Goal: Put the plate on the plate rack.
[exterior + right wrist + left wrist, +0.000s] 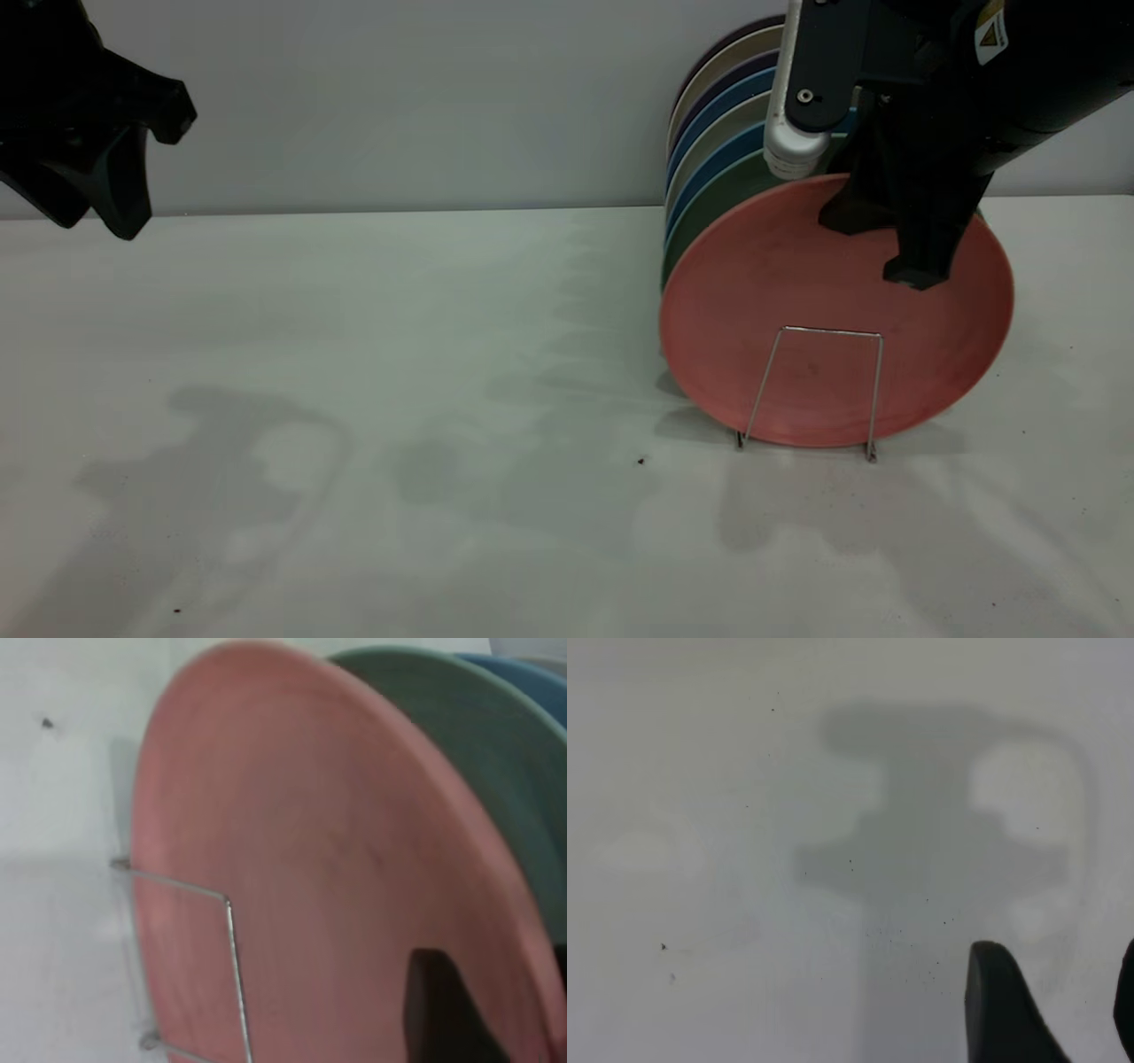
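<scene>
The salmon-pink plate [797, 275] stands upright on edge in the front slot of the silver wire plate rack [874, 390], behind its front loop. My right gripper [886, 252] reaches down over the plate's top right rim. It is open, with its jaws either side of the rim. One finger [917, 266] is in front of the plate's face and the other is hidden behind it. In the right wrist view the plate [292, 859], a rack wire [232, 957] and the near finger [438, 1010] show. My left gripper [115, 208] is open and empty, high at the far left.
A teal-green plate [709, 217] stands close behind the pink one, and it also shows in the right wrist view [496, 753]. Several more plates, blue [722, 97] and beige among them, stand upright behind it. The left wrist view shows only bare white table [744, 859], the arm's shadow and the gripper's fingers.
</scene>
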Motion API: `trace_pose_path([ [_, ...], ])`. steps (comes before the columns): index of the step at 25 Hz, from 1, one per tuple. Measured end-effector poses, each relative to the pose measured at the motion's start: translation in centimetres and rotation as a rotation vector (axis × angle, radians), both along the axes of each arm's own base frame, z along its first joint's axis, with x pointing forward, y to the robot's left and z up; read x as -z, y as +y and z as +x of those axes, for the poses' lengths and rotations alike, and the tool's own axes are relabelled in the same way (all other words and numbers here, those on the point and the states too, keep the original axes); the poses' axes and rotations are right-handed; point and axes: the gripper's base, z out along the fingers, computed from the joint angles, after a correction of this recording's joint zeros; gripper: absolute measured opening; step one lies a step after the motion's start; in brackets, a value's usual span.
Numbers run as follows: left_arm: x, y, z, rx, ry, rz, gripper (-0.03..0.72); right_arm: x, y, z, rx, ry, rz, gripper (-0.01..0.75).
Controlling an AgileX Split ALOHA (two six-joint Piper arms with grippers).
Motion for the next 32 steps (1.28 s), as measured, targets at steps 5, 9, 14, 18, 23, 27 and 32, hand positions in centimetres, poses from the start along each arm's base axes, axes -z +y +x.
trace_pose_path([
  [5, 0.0, 0.0, 0.0, 0.000, 0.000, 0.000, 0.352, -0.4, -0.1, -0.1, 0.026, 0.006, 0.025, 0.355],
  [9, 0.0, 0.0, 0.0, 0.000, 0.000, 0.000, 0.352, -2.1, -0.2, -0.5, 0.049, -0.020, 0.059, 0.360],
  [14, 0.0, 0.0, -0.1, -0.002, 0.011, 0.004, 0.352, -4.0, -0.9, -1.5, 0.073, 0.000, 0.045, 0.365],
  [18, 0.1, 0.2, -0.3, -0.001, 0.031, 0.019, 0.352, -5.8, -1.5, -2.8, 0.138, 0.051, 0.083, 0.365],
  [23, -0.5, 0.4, -0.7, -0.001, 0.047, 0.043, 0.352, -8.7, -2.1, -4.6, 0.257, 0.089, 0.238, 0.365],
  [27, -3.0, 0.7, -1.7, -0.005, -0.015, 0.029, 0.352, -10.7, -2.7, -6.3, 0.352, 0.127, 0.339, 0.365],
  [32, -7.6, 1.3, -4.3, -0.032, -0.136, -0.009, 0.352, -13.2, -4.0, -9.0, 0.464, 0.172, 0.441, 0.364],
])
